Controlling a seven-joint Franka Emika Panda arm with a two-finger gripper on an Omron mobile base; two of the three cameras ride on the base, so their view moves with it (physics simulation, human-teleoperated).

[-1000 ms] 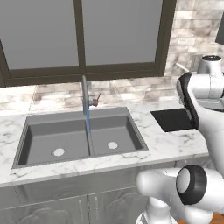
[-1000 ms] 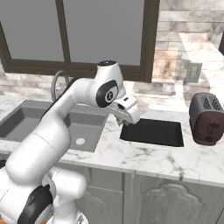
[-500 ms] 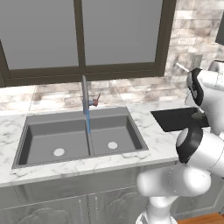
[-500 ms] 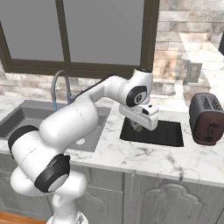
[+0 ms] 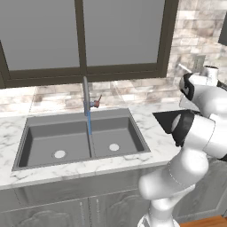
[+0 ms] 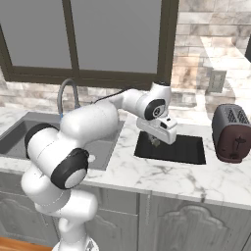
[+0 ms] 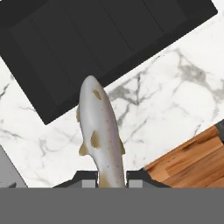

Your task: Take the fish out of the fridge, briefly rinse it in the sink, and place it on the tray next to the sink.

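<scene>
Fish look: your fish [image 7: 99, 135] is slim, pale grey-white with tan spots and small tan fins; its body runs straight away from the fingers in the hand view; its far end reaches the near edge of the tray.

Fish vs gripper: the gripper [image 7: 111, 176] is clamped on the fish's near end; you see one dark fingertip [image 7: 89, 176] on each side of it, touching; in the right base view a small pale shape [image 6: 156, 142] hangs under the hand [image 6: 158, 128], too small to read in detail.

Where it sits: fish is off the surface, held over the marble counter [image 7: 170, 105] at the tray's edge; hand is above the tray's left part in the right base view.

Tray: flat black rectangle [image 6: 184, 150] on the counter, between sink and toaster [image 6: 233, 132]; you can see nothing lying on it; in the left base view only a dark corner [image 5: 165, 119] shows beside the arm.

Sink: dark grey double basin [image 5: 71, 141], two round drains; thin blue stream runs down from the faucet [image 5: 86, 95]; basins hold nothing else you can make out.
</scene>
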